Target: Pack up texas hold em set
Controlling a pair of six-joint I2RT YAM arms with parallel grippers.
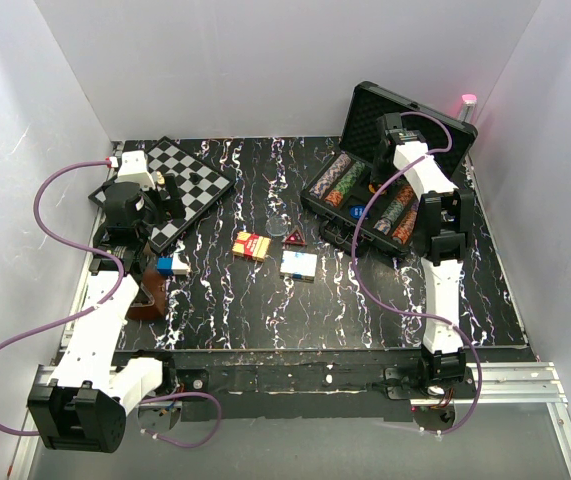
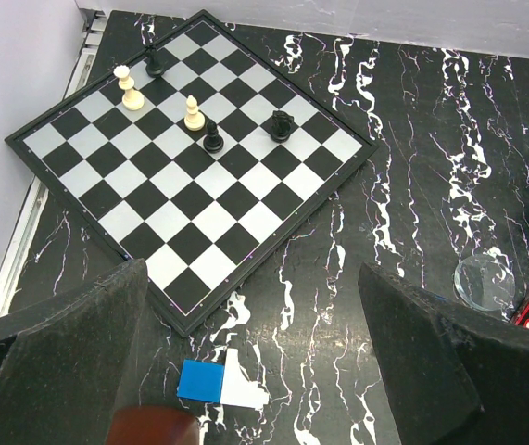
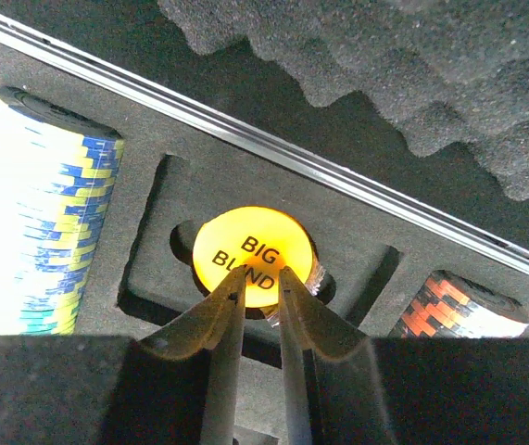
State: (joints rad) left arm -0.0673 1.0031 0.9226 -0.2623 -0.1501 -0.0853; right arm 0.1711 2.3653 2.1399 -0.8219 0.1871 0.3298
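Now right gripper (image 3: 259, 283) inside open briefcase (image 1: 365, 105) at far right, fingers nearly together, tips on near edge of yellow disc (image 3: 253, 248) lying flat in foam recess; grip unclear. Left gripper (image 2: 250, 278) spread wide, empty, near chessboard (image 2: 190, 167).

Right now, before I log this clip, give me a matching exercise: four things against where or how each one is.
Things:
1. yellow disc
2. chessboard
3. red-yellow card box
4. left gripper

Place or state:
A. open, over the table
B. in the foam recess of the case
C. lying loose, mid-table
D. at the far left

Pairs: 1-B, 2-D, 3-C, 4-A.
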